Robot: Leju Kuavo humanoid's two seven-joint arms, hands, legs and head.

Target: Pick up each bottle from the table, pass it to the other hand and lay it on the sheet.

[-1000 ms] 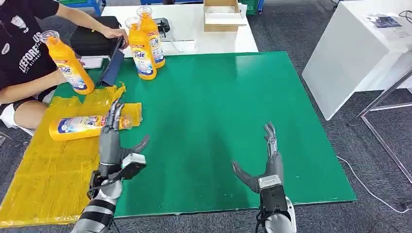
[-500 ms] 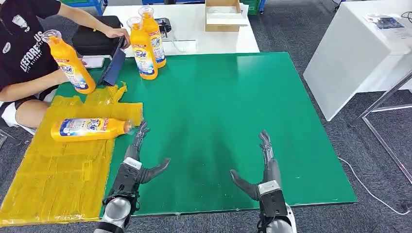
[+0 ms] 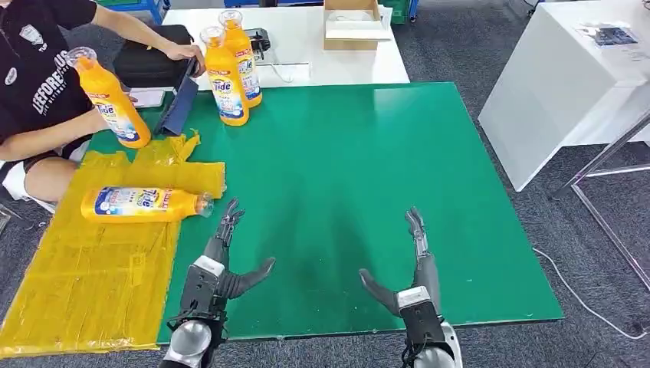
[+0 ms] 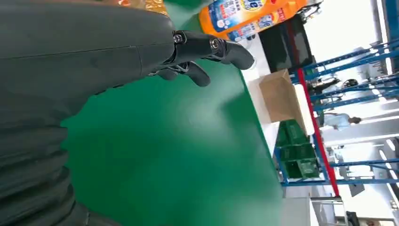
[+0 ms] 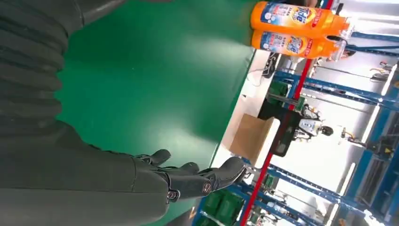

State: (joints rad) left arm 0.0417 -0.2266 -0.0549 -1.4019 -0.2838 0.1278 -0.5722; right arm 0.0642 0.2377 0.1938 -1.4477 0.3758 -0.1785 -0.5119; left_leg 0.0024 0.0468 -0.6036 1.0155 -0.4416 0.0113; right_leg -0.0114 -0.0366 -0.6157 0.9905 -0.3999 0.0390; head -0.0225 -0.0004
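Hands first: the left hand (image 3: 222,264) hovers well above the near part of the green table (image 3: 345,176), fingers stretched forward and apart, thumb splayed to the side, holding nothing. The right hand (image 3: 410,268) mirrors it further right, likewise spread and empty.

From the left hand, one bottle (image 3: 146,204) lies on its side at about ten o'clock, near the fingertips but not touching them. It rests on the yellow sheet (image 3: 84,284), long axis running nine to three, cap toward the green table; judging by that, this one is already placed.

Further out, at about twelve o'clock from the left hand, two upright bottles (image 3: 230,73) stand just beside each other at the far edge of the green table. These look like the next candidates. They sit well apart from both hands, at roughly eleven o'clock from the right hand, and the left hand seems somewhat nearer. A third upright bottle (image 3: 111,100) stands at eleven o'clock from the left hand, by the far end of the sheet, close to a seated person (image 3: 38,84).

All the bottles are orange plastic, tall and slim, with blue-and-white labels and clear caps. Standing, their long axis is vertical, so a side grasp around the body seems called for.
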